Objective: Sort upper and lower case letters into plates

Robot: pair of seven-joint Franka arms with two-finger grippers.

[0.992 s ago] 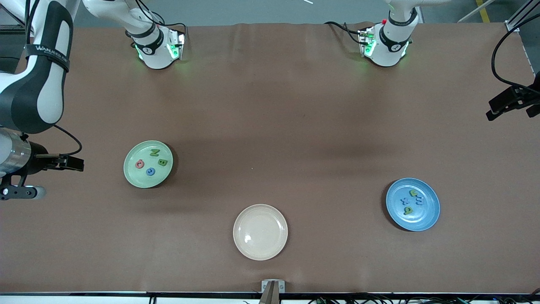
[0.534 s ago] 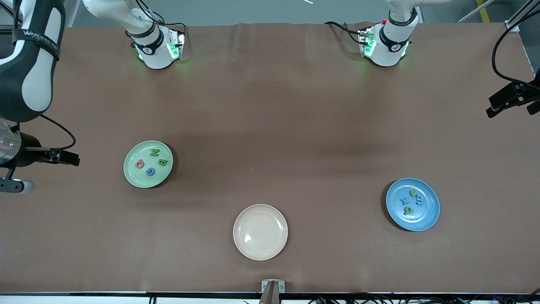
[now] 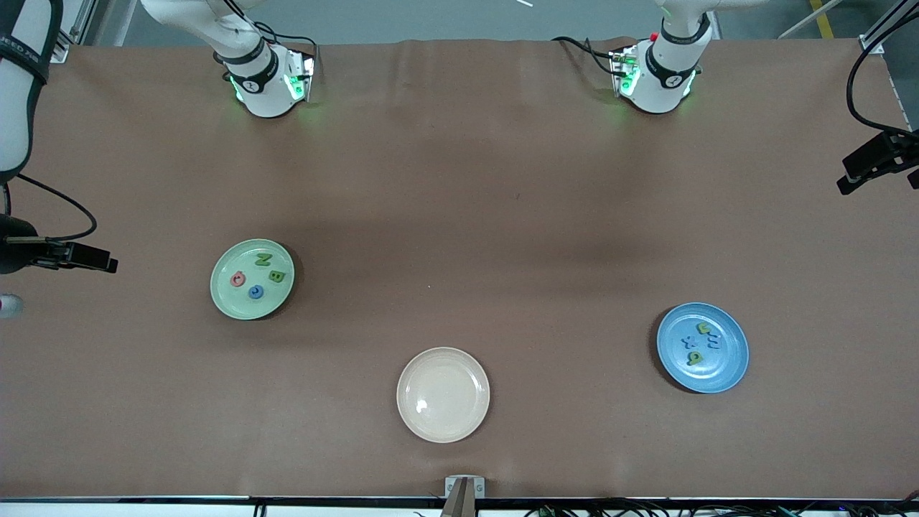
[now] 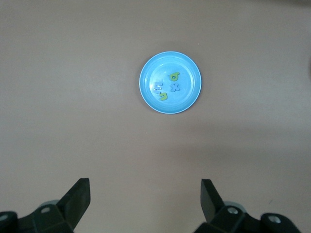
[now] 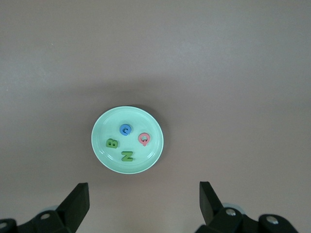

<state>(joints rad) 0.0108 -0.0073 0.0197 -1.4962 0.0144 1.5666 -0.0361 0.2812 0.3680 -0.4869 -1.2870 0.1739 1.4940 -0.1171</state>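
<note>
Right gripper (image 3: 108, 263) jaws apart, empty, retreating off mint plate (image 3: 252, 279) | left gripper (image 3: 851, 185) likewise apart, withdrawn from blue plate (image 3: 702, 347) | letters (image 5: 127, 142) sit in both plates, cream plate (image 3: 443, 394) bare | sorting judged complete

Both arms hang raised, left claw (image 4: 143, 196) and right claw (image 5: 143, 199) spread wide.
</note>
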